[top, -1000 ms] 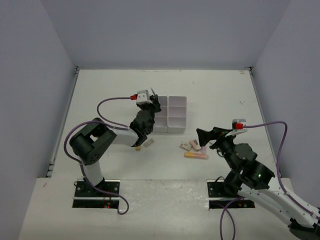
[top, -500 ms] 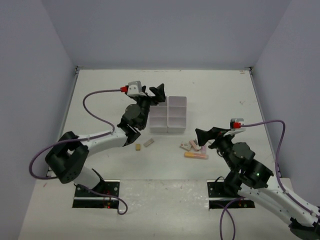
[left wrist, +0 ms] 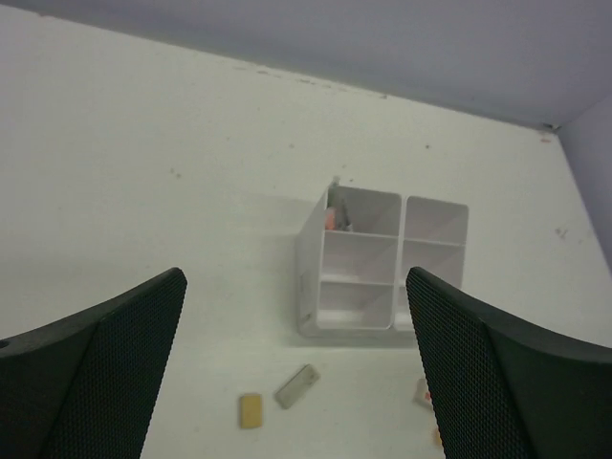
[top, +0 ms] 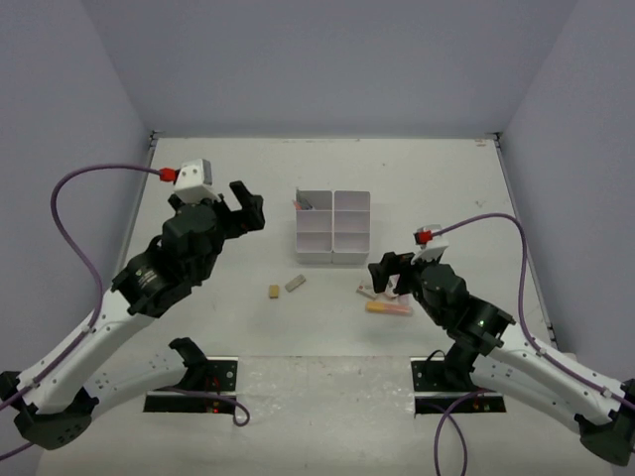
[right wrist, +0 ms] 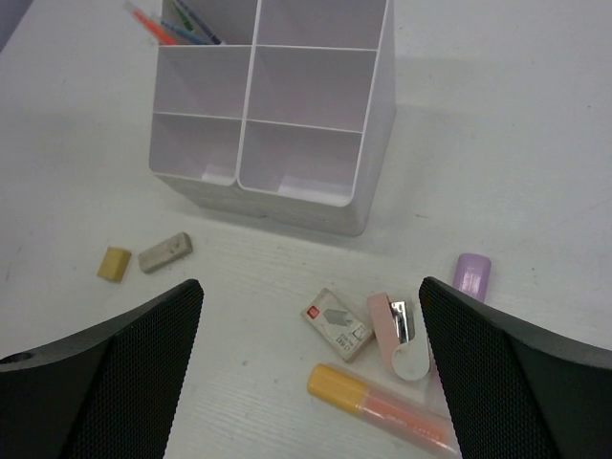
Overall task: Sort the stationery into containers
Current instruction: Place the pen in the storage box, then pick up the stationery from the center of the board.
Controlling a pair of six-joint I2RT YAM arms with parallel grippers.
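1. Since the earlier frames, the left gripper (top: 248, 206) has been drawn back from above the organizer (top: 352, 260) to a raised spot well to its left, and its jaws have gone from nearly closed to wide apart, with nothing between them.
2. Thin pens (right wrist: 177, 24), orange among them, are now seen standing in the far compartment of the organizer's left column. The other five compartments appear empty.
3. The right gripper (top: 389, 273) has been brought a little lower and nearer the loose items on the right. Its jaws are spread wide and nothing is held.
4. A drop-off by the left arm is judged to be just finished, so the step in hand is the choice of the next item.
5. Left of the organizer's near end, a tan eraser (right wrist: 114, 264) and a grey eraser (right wrist: 164, 252) lie close together on the table (top: 218, 159).
6. On the right, beneath the right gripper, a white labelled eraser (right wrist: 337, 323), a pink-and-white piece (right wrist: 402, 330), an orange-capped marker (right wrist: 378, 406) and a lilac marker (right wrist: 471, 275) are gathered.
7. The white eraser and the pink-and-white piece lie side by side, so the next move calls for the jaws to be lowered squarely over one item only.
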